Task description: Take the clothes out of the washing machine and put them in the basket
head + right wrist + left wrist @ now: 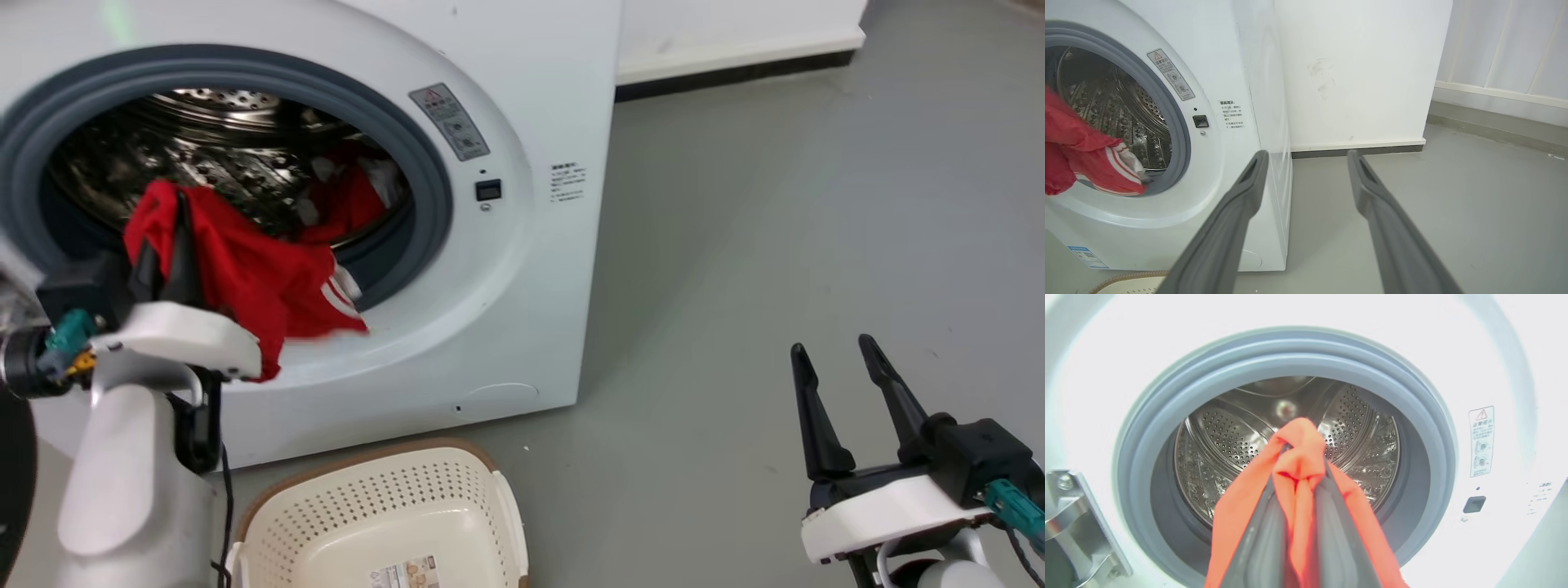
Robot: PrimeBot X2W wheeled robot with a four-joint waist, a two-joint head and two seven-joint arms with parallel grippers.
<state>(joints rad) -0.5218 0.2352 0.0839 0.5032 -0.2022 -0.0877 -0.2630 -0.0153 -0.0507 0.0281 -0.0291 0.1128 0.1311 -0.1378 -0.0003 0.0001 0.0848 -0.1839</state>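
Observation:
The white washing machine (522,269) stands with its grey-rimmed porthole open. My left gripper (173,214) is shut on a red garment with white stripes (261,282), held at the porthole's lower left; the cloth hangs over the rim. In the left wrist view the red fabric (1298,457) is pinched between my fingers in front of the steel drum (1229,437). More red clothes (347,200) lie inside the drum. The cream basket (457,490) sits on the floor below the porthole. My right gripper (837,355) is open over the floor at the lower right.
Grey floor (775,204) spreads to the right of the machine. A white wall with a dark baseboard (735,73) runs behind it. A metal door hinge (1069,522) sits left of the porthole.

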